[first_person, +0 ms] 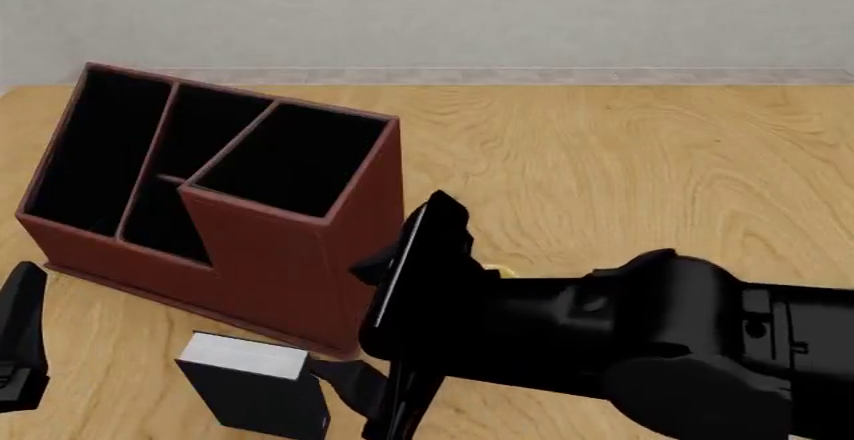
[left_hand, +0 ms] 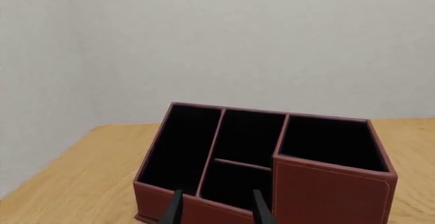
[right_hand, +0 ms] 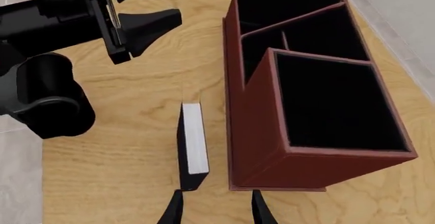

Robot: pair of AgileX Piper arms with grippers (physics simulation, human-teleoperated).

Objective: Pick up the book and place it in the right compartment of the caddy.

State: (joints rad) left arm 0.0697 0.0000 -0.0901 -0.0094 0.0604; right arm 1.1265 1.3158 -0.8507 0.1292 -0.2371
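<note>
A light wood-grain bench (first_person: pixel 627 160) is filling the scene, backed by a plain pale wall (left_hand: pixel 238 35) that is meeting it along a thin baseboard at the far edge.

The dark red-brown caddy (first_person: pixel 287 280) is sitting on the bench's left half, its black-lined openings facing up and split by thin dividers. The right compartment (first_person: pixel 296 165), the widest and roughly square one at the tall end, is lying open and holding nothing that can be seen.

The book (first_person: pixel 254 390), a thick black hardcover with a white page edge turned upward, is standing on the bench just beside the caddy's near wall, on the arms' side of it; in the right wrist view the book (right_hand: pixel 192 145) is running parallel to that wall with a narrow strip of bench between them.

The right arm is reaching in low across the front view, its right tool (first_person: pixel 380 395) hanging just beside the book with its fingers spread and gripping nothing. The left tool (left_hand: pixel 216 211) is hovering at the bench's near left, pointing at the caddy's low front, its fingers likewise apart and empty.
</note>
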